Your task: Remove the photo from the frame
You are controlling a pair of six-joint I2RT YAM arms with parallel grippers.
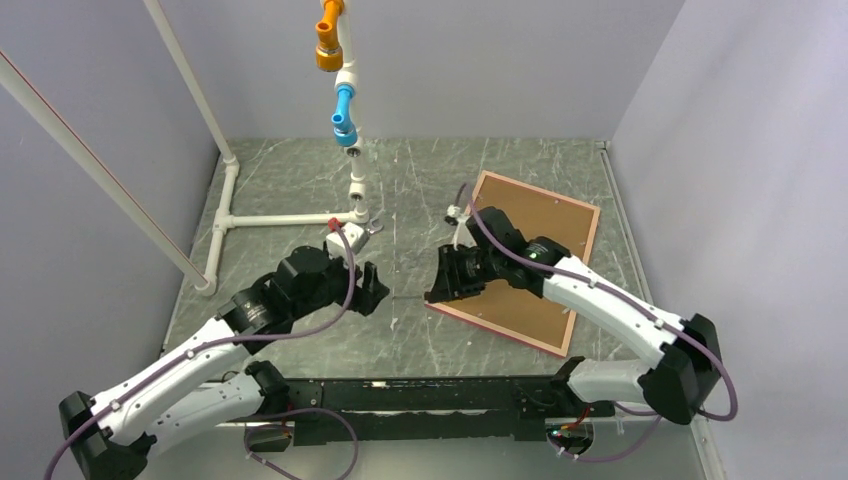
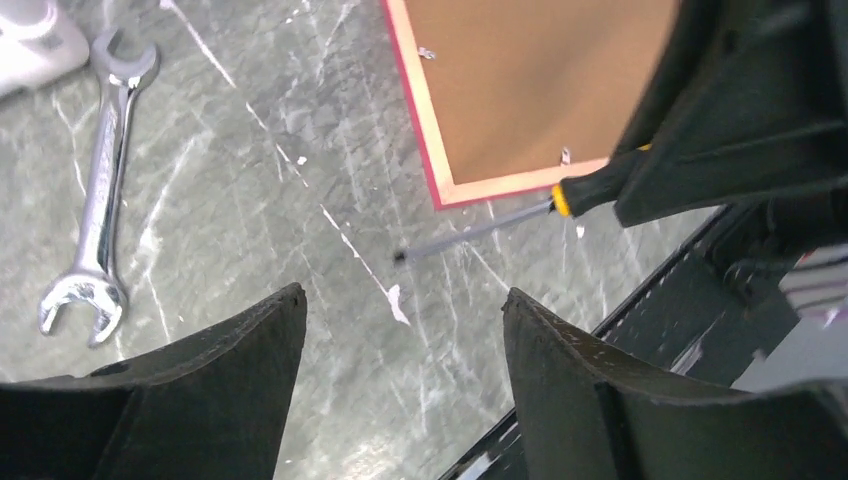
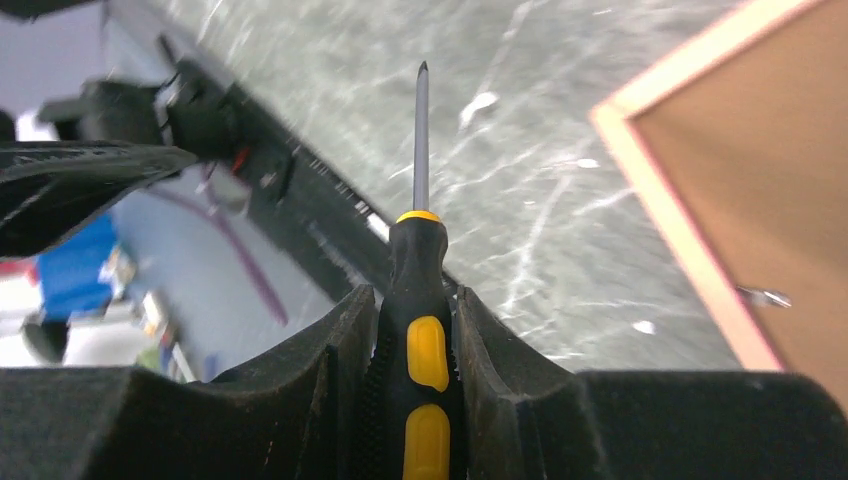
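Showing the frame [image 2: 418, 110] lying face down right of the table's [image 2: 250, 200] centre, with its brown backing board [image 1: 545, 220] upward. The photo is hidden under that board and cannot be seen. The right gripper [image 3: 412, 300] pinches the black-and-yellow handle of a screwdriver [image 3: 415, 245]. The shaft points out over bare table just off the frame's near corner. The left gripper [image 2: 400, 300], fingers spread and empty, hovers beside the frame, with a wrench [image 2: 100, 190] on its far side. Small metal tabs [image 3: 765, 296] at the board's edge appear to retain it. Likely faults:
- The tip may slip off so small a tab and gouge the board.
- The unheld frame may slide under a sideways push.
- The handle may twist between the fingers.
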